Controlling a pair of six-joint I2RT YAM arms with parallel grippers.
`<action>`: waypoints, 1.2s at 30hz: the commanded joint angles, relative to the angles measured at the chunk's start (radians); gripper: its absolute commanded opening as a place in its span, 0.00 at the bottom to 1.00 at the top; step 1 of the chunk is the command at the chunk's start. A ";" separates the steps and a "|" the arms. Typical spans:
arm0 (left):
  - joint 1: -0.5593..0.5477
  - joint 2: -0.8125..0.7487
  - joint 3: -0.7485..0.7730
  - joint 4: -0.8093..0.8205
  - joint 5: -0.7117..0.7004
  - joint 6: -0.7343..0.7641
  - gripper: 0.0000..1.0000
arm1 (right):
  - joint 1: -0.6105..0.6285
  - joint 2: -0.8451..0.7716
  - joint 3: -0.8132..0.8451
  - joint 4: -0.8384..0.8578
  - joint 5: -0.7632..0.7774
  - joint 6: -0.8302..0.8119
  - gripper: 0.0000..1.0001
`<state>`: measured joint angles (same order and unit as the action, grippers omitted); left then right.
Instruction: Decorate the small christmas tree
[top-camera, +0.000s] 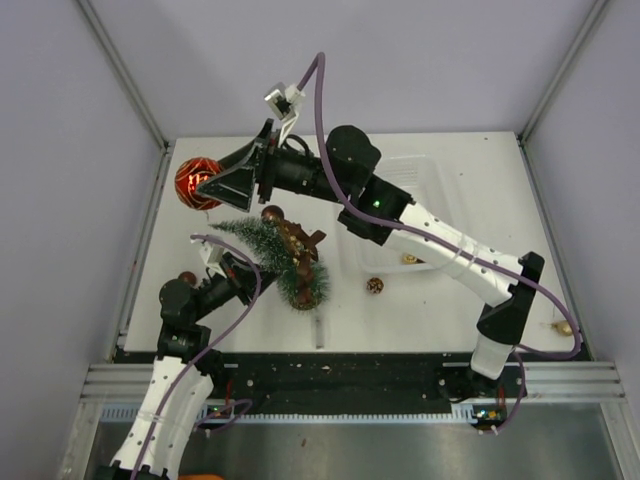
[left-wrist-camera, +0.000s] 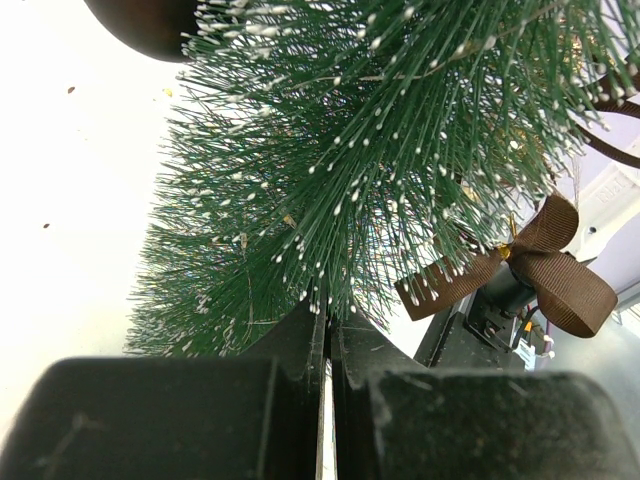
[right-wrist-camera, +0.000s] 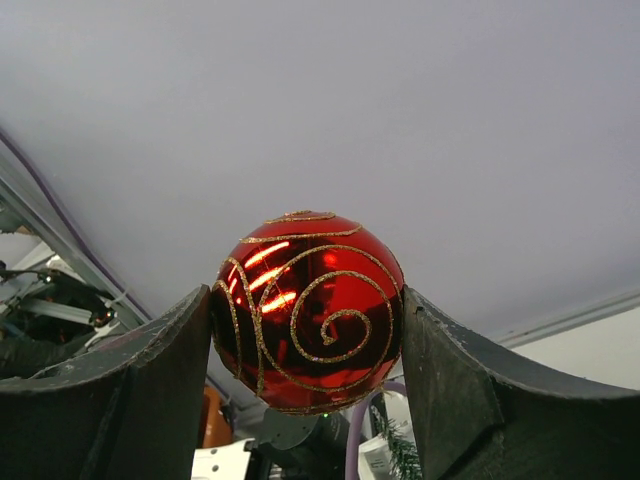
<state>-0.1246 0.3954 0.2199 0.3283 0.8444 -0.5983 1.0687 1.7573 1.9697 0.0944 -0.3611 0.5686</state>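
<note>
Left pincer: clenched; from the wrist view you see its jaws pressed almost together, their tips buried in the lower bristles of the small christmas tree, which it grips
Small christmas tree: tilted over in the left half of the worktop, between the middle and the near edge; its tip points toward the left edge and its wide end toward the middle
Right pincer: you have it reaching across to the far left corner, jaws spread wide and grasping a red bauble, one finger on each side
Red bauble: shiny, with gold glitter swirls, seated between the two fingers, just beyond the tree's tip and apart from it
Tree trimmings: a brown ribbon bow hangs among the bristles; a dark brown ball sits at the tree's far side
Loose on the worktop: a small ornament lies just right of the tree's wide end
</note>
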 joint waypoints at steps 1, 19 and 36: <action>-0.004 -0.004 -0.005 0.064 -0.008 0.012 0.00 | 0.016 0.005 -0.025 0.074 -0.025 0.011 0.38; -0.004 -0.009 -0.004 0.054 -0.021 0.014 0.00 | 0.030 -0.019 -0.111 0.093 -0.016 0.010 0.31; -0.004 -0.006 -0.004 0.046 -0.022 0.014 0.00 | 0.030 -0.070 -0.138 0.085 0.030 -0.033 0.30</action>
<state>-0.1253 0.3954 0.2176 0.3122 0.8368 -0.5976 1.0855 1.7519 1.8130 0.1421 -0.3462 0.5606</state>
